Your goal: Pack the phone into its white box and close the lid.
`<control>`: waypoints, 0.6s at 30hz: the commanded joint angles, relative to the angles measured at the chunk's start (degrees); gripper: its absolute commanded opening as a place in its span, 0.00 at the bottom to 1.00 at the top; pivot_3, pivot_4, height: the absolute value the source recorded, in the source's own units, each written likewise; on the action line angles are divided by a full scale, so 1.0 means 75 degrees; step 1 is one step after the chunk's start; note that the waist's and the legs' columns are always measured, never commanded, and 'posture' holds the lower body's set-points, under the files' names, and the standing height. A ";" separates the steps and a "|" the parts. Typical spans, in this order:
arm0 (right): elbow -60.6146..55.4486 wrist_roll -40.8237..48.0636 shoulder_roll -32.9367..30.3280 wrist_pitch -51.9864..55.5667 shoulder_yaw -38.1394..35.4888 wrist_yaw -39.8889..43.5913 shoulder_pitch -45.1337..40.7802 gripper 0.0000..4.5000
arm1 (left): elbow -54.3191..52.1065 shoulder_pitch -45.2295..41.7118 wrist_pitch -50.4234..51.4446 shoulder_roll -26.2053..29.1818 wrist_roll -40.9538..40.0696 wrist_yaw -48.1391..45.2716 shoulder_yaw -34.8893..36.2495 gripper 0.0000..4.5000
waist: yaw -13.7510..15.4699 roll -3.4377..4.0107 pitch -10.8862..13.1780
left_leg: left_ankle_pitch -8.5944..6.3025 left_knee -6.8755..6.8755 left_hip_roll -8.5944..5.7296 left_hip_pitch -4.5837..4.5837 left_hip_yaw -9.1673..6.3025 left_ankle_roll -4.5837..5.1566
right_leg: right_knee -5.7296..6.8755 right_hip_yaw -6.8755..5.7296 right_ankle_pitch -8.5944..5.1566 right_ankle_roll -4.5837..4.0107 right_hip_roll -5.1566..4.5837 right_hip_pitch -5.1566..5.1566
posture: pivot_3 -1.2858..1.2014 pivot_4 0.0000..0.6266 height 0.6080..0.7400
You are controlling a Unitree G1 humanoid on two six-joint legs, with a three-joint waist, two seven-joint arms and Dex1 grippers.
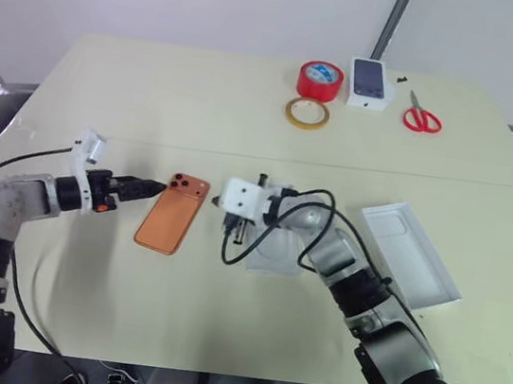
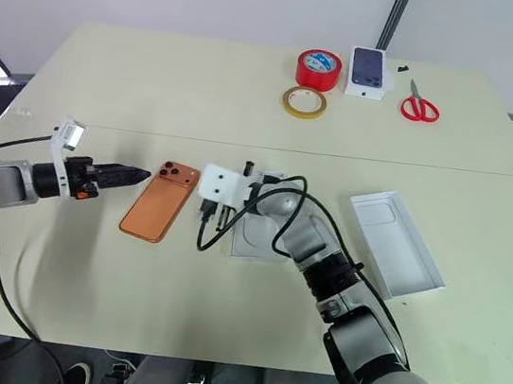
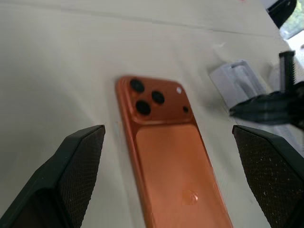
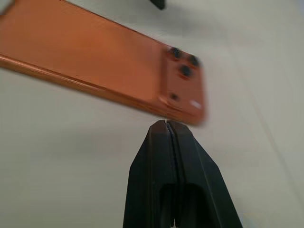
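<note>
The orange phone (image 1: 172,212) lies back up on the table, its camera bump at the far end. My left gripper (image 1: 152,187) hovers just left of that end, open, with its two fingers (image 3: 78,166) spread on either side of the phone in the left wrist view and nothing between them. My right gripper (image 4: 166,122) is shut and empty, its tip close to the phone's camera corner on the right side. The white box (image 1: 272,254) sits partly hidden under my right forearm. The lid (image 1: 412,254) lies apart at the right, with an embossed outline showing.
At the table's far side are a red tape roll (image 1: 320,79), a yellow tape ring (image 1: 306,113), a small white box printed with a dark phone (image 1: 370,82) and red scissors (image 1: 422,115). A black cable (image 1: 230,246) loops from my right wrist.
</note>
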 commanded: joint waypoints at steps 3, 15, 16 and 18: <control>0.0033 -0.0673 0.0012 0.0453 0.0866 0.0385 -0.0248 0.00 | 0.0503 -0.0292 0.0528 0.0144 0.0248 -0.0700 -0.0699 1.00 | 0.0010 -0.0013 -0.0008 | 0.0002 0.0005 -0.0003 -0.0018 0.0000 -0.0004 | 0.0006 0.0000 0.0000 0.0000 -0.0001 -0.0024 | 0.52 0.24 1.00; 0.0272 -0.0707 0.0690 0.1206 0.0970 0.0394 -0.0546 0.00 | 0.0678 -0.0369 0.0988 -0.0247 0.0790 -0.1039 -0.1477 1.00 | -0.0006 0.0005 -0.0034 | 0.0006 0.0005 -0.0003 -0.0003 -0.0003 -0.0008 | 0.0027 0.0001 0.0000 0.0000 -0.0001 -0.0016 | 0.52 0.24 1.00; 0.0329 -0.0768 0.0722 0.1190 0.1038 0.0392 -0.0586 0.00 | 0.0631 -0.0352 0.0974 -0.0241 0.0844 -0.1065 -0.1541 1.00 | -0.0012 0.0008 -0.0038 | 0.0006 0.0006 -0.0003 -0.0002 -0.0003 -0.0008 | 0.0029 0.0001 0.0000 -0.0001 -0.0001 -0.0017 | 0.52 0.24 1.00; 0.0392 -0.0735 0.0850 0.1338 0.1053 0.0424 -0.0642 0.00 | 0.0559 -0.0316 0.1002 -0.0245 0.0898 -0.1075 -0.1600 1.00 | -0.0014 0.0013 -0.0046 | 0.0006 0.0006 -0.0003 0.0001 -0.0002 -0.0008 | 0.0032 0.0002 0.0000 -0.0001 -0.0001 -0.0016 | 0.52 0.24 1.00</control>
